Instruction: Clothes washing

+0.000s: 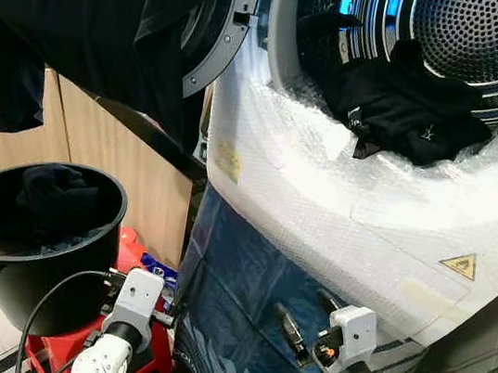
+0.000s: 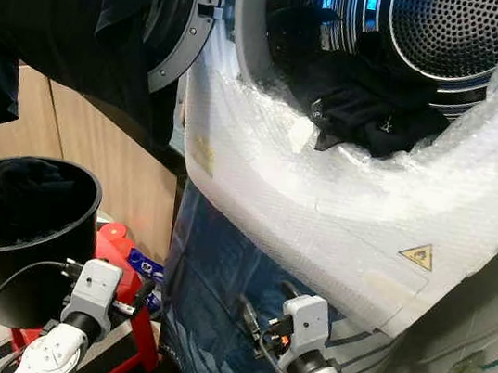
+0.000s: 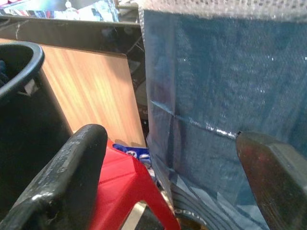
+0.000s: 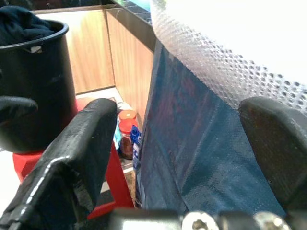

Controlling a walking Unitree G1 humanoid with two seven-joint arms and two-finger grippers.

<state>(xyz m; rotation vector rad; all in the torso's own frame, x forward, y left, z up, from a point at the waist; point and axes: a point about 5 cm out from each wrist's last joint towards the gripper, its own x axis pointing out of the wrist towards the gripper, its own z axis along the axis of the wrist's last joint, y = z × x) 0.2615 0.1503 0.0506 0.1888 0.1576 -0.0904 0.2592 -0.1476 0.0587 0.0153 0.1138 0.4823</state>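
Here, dark crumpled clothes [image 1: 401, 111] spilling over bubble-wrapped washer [image 1: 341, 200] rim

The washing machine [image 1: 339, 209] is wrapped in white bubble wrap dotted with small round bumps, with a yellow triangle sticker [image 1: 458, 265] on it. Inside the machine, the drum [image 1: 477, 38] is shiny silver with fine perforations, and the clothes [image 1: 402, 106] are black. Below the machine hangs a blue sheet [image 1: 231, 306]. Left of the machine, the bucket [image 1: 33, 248] is black, the stool [image 1: 125, 356] red, the cabinet [image 1: 130, 169] light wood-grain.
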